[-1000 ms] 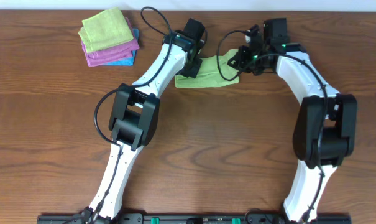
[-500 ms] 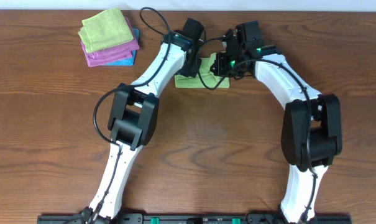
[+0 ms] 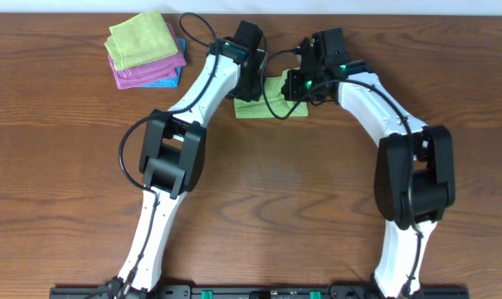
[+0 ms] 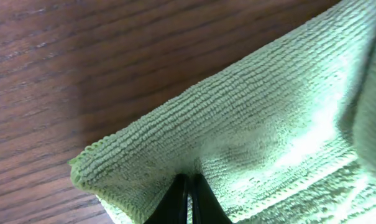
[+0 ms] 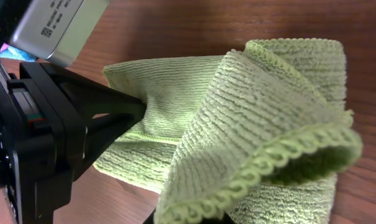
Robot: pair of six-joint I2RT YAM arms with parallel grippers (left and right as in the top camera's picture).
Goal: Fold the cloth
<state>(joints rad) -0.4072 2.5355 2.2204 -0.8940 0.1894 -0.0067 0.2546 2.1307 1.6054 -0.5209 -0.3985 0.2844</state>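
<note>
The cloth [image 4: 256, 124] was matt green microfibre, ribbed in fine rows, with a looped stitched hem. The table [image 3: 275, 191] was brown wood, dark-grained, with a faint satin sheen. The left gripper [image 5: 138, 106] looked like smooth matt black plastic. The arm shells [image 3: 375, 104] were smooth white plastic with black joints. The stacked cloths [image 3: 145, 50], upper left, looked similarly napped.

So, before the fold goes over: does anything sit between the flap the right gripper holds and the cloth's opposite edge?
Yes: the left gripper is pinched on the green cloth there, in the raised flap's path from the right gripper. Nothing else shows.
</note>
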